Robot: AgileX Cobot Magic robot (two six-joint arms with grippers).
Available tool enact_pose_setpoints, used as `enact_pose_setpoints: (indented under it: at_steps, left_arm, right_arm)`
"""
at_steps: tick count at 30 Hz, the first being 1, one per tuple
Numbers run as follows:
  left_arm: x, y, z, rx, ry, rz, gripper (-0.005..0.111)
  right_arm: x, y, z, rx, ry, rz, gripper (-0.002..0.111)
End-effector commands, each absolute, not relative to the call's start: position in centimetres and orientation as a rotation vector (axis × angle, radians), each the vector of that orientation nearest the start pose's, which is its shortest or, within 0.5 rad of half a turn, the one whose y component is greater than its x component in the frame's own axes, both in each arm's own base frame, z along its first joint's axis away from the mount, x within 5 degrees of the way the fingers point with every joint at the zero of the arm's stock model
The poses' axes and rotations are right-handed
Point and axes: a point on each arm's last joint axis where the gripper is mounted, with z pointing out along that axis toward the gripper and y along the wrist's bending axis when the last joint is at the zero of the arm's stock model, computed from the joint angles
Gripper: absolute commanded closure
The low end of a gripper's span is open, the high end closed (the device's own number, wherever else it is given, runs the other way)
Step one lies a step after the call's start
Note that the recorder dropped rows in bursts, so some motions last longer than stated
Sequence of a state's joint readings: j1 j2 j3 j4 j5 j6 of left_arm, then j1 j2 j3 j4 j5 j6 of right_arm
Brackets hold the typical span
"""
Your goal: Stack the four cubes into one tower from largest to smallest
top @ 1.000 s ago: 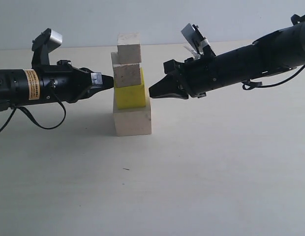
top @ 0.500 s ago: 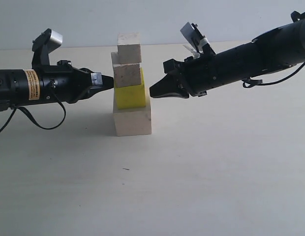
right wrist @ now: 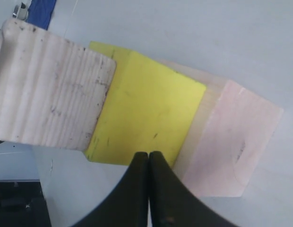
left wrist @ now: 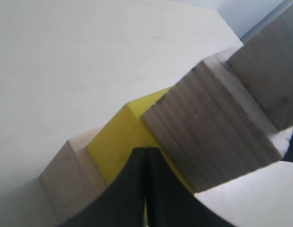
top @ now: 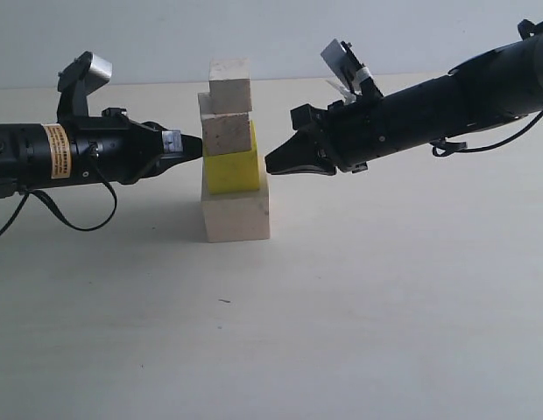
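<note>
The four cubes stand as one tower in the exterior view: the large pale cube (top: 236, 214) on the table, the yellow cube (top: 234, 169) on it, a small wooden cube (top: 226, 133) shifted left on the yellow one, and another small cube (top: 230, 85) on top. My left gripper (top: 200, 147) is shut, its tip at the left side of the tower where the yellow cube (left wrist: 119, 142) meets the lower small cube (left wrist: 208, 137). My right gripper (top: 268, 164) is shut, its tip just right of the yellow cube (right wrist: 146, 113), with a small gap in the exterior view.
The pale tabletop (top: 359, 306) spreads around the tower, and a light wall runs behind it. Both black arms lie nearly level on either side of the tower. A dark speck (top: 224, 302) marks the table in front.
</note>
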State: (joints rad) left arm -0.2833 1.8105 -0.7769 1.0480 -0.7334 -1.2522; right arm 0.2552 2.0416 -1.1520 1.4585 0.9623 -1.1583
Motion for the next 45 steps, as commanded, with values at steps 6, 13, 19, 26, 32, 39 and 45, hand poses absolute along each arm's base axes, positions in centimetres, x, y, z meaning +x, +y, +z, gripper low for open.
enact_pose_setpoints:
  at_steps: [6, 13, 19, 26, 32, 39, 45]
  left_arm:
    - [30.7, -14.3, 16.2, 0.329, 2.119, -1.018, 0.107]
    - [30.7, -14.2, 16.2, 0.328, 2.122, -1.014, 0.107]
    - [30.7, -14.2, 16.2, 0.328, 2.122, -1.014, 0.107]
    - [30.6, -14.3, 16.1, 0.329, 2.125, -1.016, 0.107]
    - [30.6, -14.3, 16.1, 0.331, 2.125, -1.015, 0.107]
    - [30.6, -14.3, 16.1, 0.33, 2.127, -1.017, 0.107]
    - [30.6, -14.3, 16.1, 0.317, 2.139, -1.03, 0.107]
  right_arm:
    - [35.1, 16.9, 15.0, -0.433, 2.425, 1.412, 0.108]
    - [34.9, 17.1, 14.9, -0.443, 2.445, 1.408, 0.108]
    - [34.4, 18.4, 14.8, -0.478, 2.457, 1.38, 0.108]
    - [34.4, 18.4, 14.7, -0.474, 2.46, 1.369, 0.108]
    - [34.5, 18.3, 14.7, -0.465, 2.461, 1.358, 0.108]
    - [34.6, 18.2, 14.9, -0.457, 2.456, 1.353, 0.108]
    - [35.2, 16.9, 16.6, -0.408, 2.416, 1.328, 0.108]
